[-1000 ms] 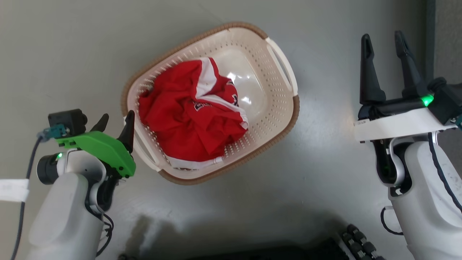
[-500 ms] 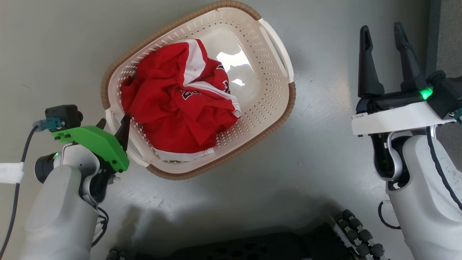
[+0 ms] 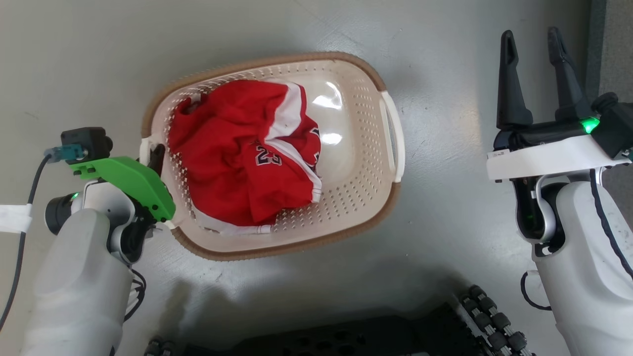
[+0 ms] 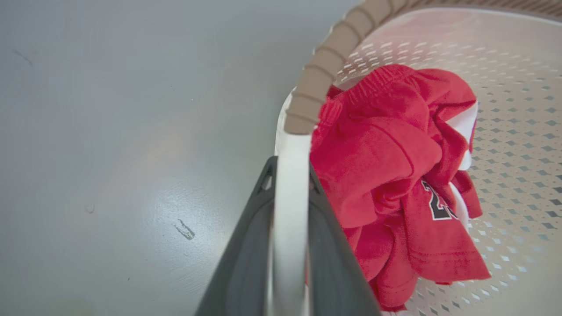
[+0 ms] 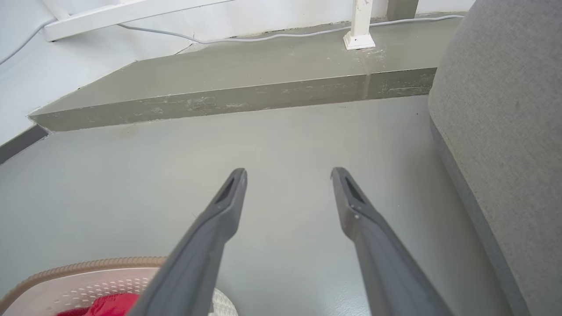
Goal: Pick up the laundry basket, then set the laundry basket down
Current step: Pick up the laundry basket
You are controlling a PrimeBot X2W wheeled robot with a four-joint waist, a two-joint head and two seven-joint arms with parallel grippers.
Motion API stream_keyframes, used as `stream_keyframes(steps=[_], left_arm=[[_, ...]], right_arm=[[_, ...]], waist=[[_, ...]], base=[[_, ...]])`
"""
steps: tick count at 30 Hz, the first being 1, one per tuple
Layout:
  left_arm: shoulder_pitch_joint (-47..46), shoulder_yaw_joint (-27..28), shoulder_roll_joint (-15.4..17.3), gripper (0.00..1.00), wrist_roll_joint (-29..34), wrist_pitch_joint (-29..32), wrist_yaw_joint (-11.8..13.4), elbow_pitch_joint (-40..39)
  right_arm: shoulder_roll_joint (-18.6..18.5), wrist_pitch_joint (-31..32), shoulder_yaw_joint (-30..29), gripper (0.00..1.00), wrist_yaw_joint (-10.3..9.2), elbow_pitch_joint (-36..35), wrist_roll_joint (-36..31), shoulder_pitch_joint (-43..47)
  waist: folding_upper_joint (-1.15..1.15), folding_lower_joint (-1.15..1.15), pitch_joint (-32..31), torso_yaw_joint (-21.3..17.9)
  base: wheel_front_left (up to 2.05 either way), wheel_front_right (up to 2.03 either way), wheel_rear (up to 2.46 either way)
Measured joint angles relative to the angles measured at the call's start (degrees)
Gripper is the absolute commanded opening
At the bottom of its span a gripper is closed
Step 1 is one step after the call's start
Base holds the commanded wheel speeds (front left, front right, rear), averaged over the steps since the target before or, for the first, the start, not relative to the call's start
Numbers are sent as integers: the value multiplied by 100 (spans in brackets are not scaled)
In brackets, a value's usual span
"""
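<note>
The laundry basket [image 3: 381,81] is cream with perforated walls and a brown woven-look rim, and stands on the grey floor mid-frame in the head view. A crumpled red jersey [image 3: 237,153] lies inside it. My left gripper [image 3: 151,153] is shut on the basket's white left handle [image 3: 144,147]. In the left wrist view that handle [image 4: 290,210] runs between my two dark fingers, with the brown rim [image 4: 325,61] just beyond. My right gripper [image 3: 534,44] is open and holds nothing, well to the right of the basket's right handle [image 3: 397,133]. Whether the basket touches the floor cannot be told.
A grey upholstered block [image 5: 505,131] stands close on the right of my right gripper [image 5: 287,173]. A low concrete step [image 5: 219,101] with a white post [image 5: 360,26] and a cable lies ahead. My dark wheeled base [image 3: 346,336] fills the bottom edge.
My left gripper went from open around the handle to shut on it. The basket has swung clockwise, so its long side now lies nearly level. The right arm kept still.
</note>
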Motion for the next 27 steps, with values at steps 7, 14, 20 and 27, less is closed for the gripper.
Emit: stream_keyframes(steps=[7,14,20,27], left_arm=[[-186,-20,5,0,79,-145,-13,213],[-444,-120,25,0,325,-385,-13,387],[-621,-319,123,0,443,-393,-78,563],[-700,-346,166,0,424,-298,-135,812]], right_arm=[[4,-1,-46,100,1,35,0,-9],[59,-2,-56,100,31,148,0,-12],[138,-10,-68,100,56,149,3,-13],[179,-10,-70,100,107,149,8,-12]], waist=[[0,0,-3,6],[0,0,-71,17],[0,0,-156,-7],[0,0,-194,-86]], base=[[0,0,0],[0,0,0],[0,0,0],[0,0,0]])
